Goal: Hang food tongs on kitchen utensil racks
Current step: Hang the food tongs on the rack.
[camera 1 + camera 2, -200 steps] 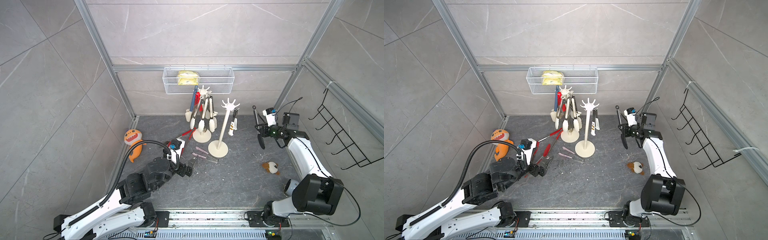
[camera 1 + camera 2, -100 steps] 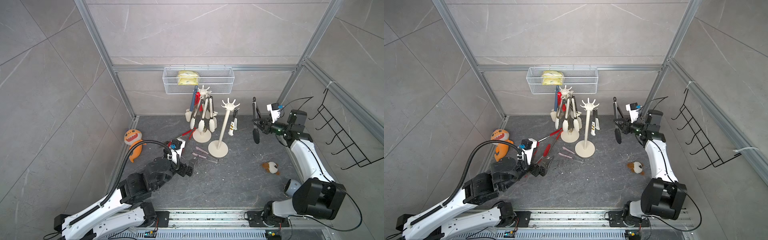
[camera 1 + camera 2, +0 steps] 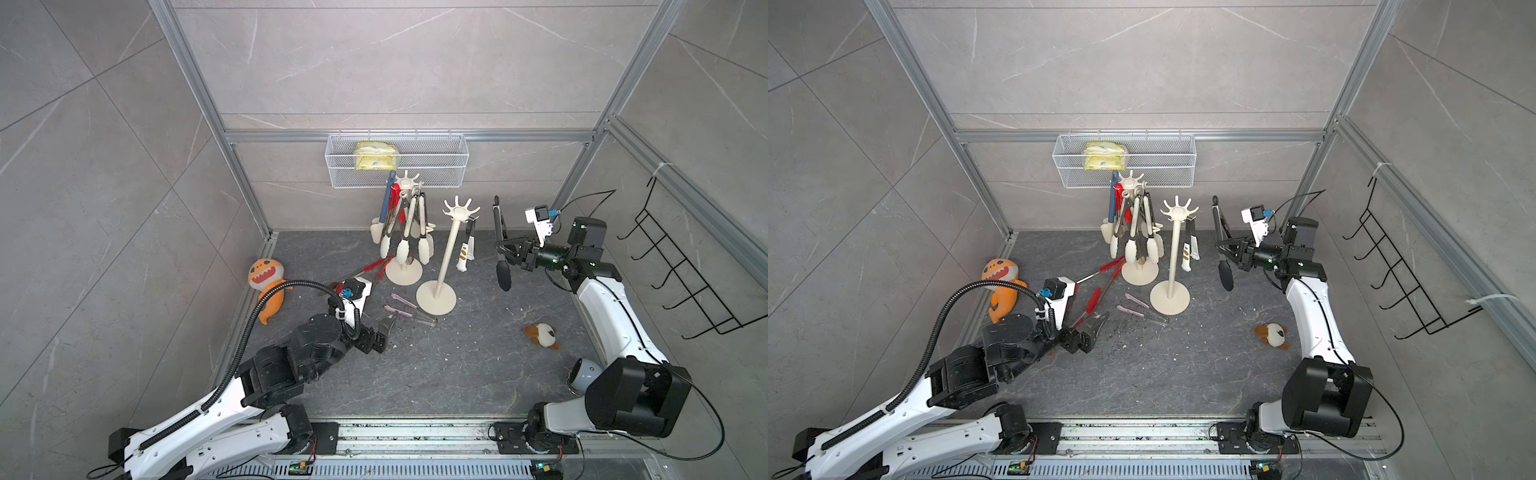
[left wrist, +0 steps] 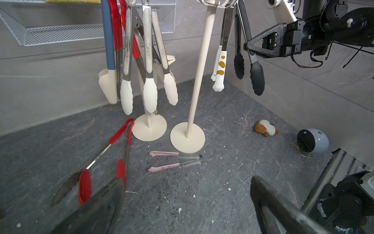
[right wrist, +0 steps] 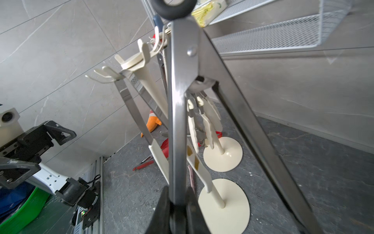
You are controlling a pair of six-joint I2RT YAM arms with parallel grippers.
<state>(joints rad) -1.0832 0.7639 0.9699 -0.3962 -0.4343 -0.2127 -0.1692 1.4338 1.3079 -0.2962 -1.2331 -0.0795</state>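
Black tongs (image 3: 503,272) upright, aloft beside front cream rack (image 3: 446,253).

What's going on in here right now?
The right gripper is shut on black tongs, holding them upright in the air beside the nearer rack, where one white pair hangs. The far rack is crowded with tongs. The left gripper is open and high above the red tongs on the floor. Pink tongs also lie there, not yet hung.
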